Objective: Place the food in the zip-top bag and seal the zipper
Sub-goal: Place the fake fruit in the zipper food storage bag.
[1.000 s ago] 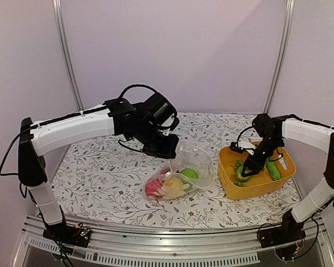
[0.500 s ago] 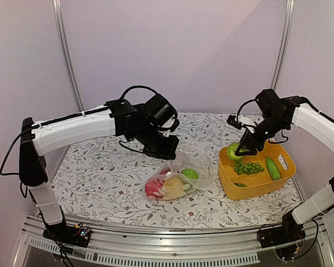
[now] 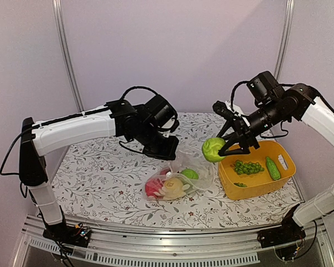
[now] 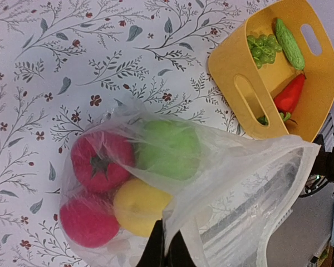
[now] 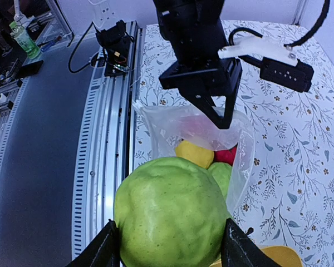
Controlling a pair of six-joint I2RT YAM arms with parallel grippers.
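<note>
The right pincer is grasping a big green toy fruit near the clear plastic bag, its rim pinched shut in the left pincer, and the limp mouth may deflect the fruit.

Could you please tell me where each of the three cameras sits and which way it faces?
Top external: high behind the robot, looking down over the table; left arm and right arm show.
Left wrist: on the left arm, looking down on the zip-top bag; left hand pinches its rim at bottom.
Right wrist: on the right arm, facing the bag past the green ball in the right hand.
Shared: all show the bag.
</note>
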